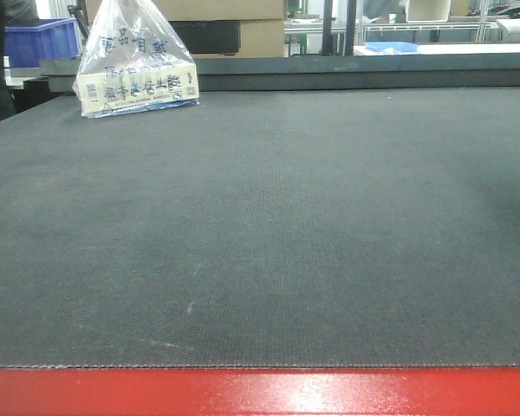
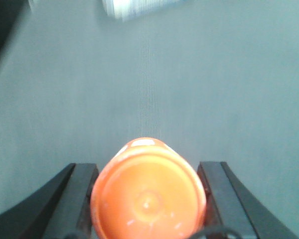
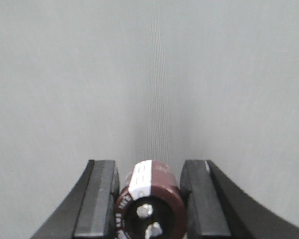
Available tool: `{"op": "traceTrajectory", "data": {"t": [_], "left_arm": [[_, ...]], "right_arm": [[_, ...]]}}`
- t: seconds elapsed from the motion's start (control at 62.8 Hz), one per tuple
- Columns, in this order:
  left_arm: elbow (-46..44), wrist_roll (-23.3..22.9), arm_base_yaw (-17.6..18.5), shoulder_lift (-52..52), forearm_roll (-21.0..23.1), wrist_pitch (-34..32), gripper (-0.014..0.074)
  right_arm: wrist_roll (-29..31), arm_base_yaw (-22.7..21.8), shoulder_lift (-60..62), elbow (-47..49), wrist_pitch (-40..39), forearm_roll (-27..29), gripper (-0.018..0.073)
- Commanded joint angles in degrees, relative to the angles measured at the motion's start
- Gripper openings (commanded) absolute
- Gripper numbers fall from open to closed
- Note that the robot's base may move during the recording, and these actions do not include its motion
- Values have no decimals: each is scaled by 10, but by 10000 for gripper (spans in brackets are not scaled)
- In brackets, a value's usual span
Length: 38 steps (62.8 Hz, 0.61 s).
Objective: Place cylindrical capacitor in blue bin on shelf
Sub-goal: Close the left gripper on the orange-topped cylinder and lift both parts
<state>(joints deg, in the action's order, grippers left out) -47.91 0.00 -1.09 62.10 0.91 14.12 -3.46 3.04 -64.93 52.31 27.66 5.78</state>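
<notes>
Dark maroon, white-striped cylindrical capacitor clamped in right gripper, jaws snug on its sides, long axis running straight ahead between them, terminals toward wrist. Left gripper jaws clasping orange round-capped plastic object. Shelf not visible.

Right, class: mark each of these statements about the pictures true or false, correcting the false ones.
1. The right pincer grips a dark cylindrical capacitor. True.
2. The left pincer is empty. False: it grips a round orange object.
3. A printed plastic bag stands on the dark mat. True.
4. The bag lies at the mat's near edge. False: it stands at the far left, near the back.
</notes>
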Motion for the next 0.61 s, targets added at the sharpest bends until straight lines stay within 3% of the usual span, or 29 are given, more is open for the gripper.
{"op": "traceTrajectory", "data": {"t": [0.0, 0.191, 0.589], "left_arm": [[30, 0, 1, -39, 3, -71, -111], [99, 0, 1, -117, 9, -154, -111], [119, 0, 1, -269, 14, -126, -111]], "right_arm": [[1, 0, 51, -36, -64, -19, -167], [1, 0, 161, -109, -131, -58, -167], [1, 0, 353, -131, -142, -92, -167]]}}
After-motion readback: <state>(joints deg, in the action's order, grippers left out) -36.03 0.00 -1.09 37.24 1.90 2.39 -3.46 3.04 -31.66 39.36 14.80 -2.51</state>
